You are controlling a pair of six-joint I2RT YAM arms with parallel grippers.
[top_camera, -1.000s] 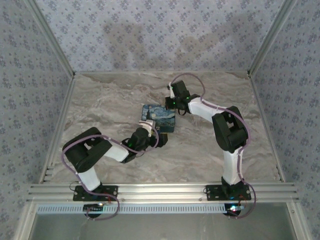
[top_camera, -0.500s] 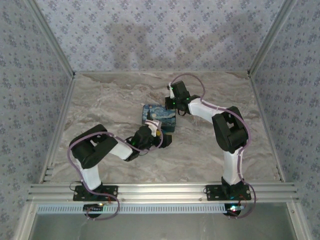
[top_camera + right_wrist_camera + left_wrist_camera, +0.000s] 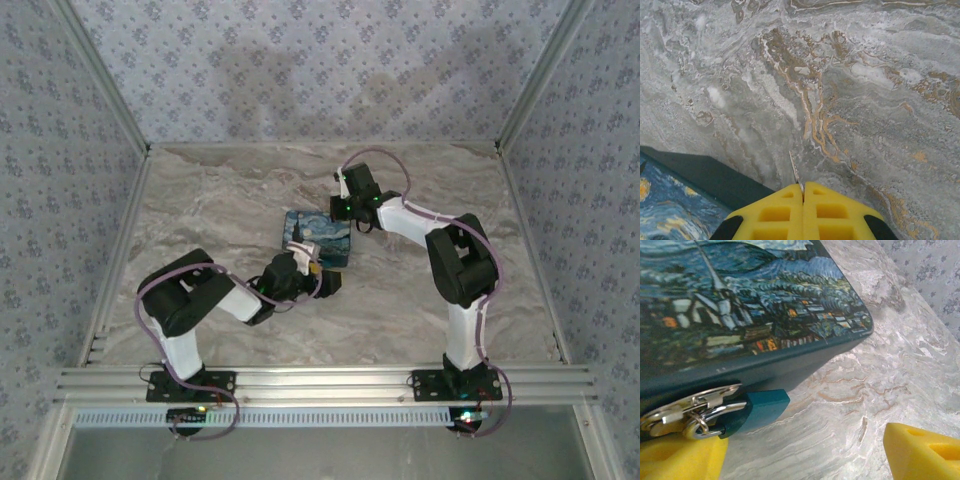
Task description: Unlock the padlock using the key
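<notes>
Two tools: the left tool [image 3: 800,455] has its yellow pads [image 3: 920,450] wide apart, one in the lower left corner of the left wrist view and one in the lower right. The right tool [image 3: 802,187] has its pads pressed together at the bottom centre of its own view.
Key: a thin silvery sliver pokes up from between the right pads. To my eye that is the key [image 3: 794,169], pinched tight over bare surface [image 3: 865,75], with a box corner at the lower left of that view.
Padlock: the padlock [image 3: 759,409] is teal-blue and hangs by its shackle [image 3: 715,414] from the metal hasp [image 3: 687,404] on the painted box [image 3: 750,315], low on the left of the left wrist view. The lower-left pad sits right against the shackle end.
Step in hand: steadying the lock so the key can go in, I'd say.
Doing it well: bring the open pads around the teal body, not the shackle or hasp, and leave the keyhole end free. I can't make out the keyhole from here.
Watch for: the box could slide if it gets nudged. The key blade looks thin, so line it up squarely before pushing.
</notes>
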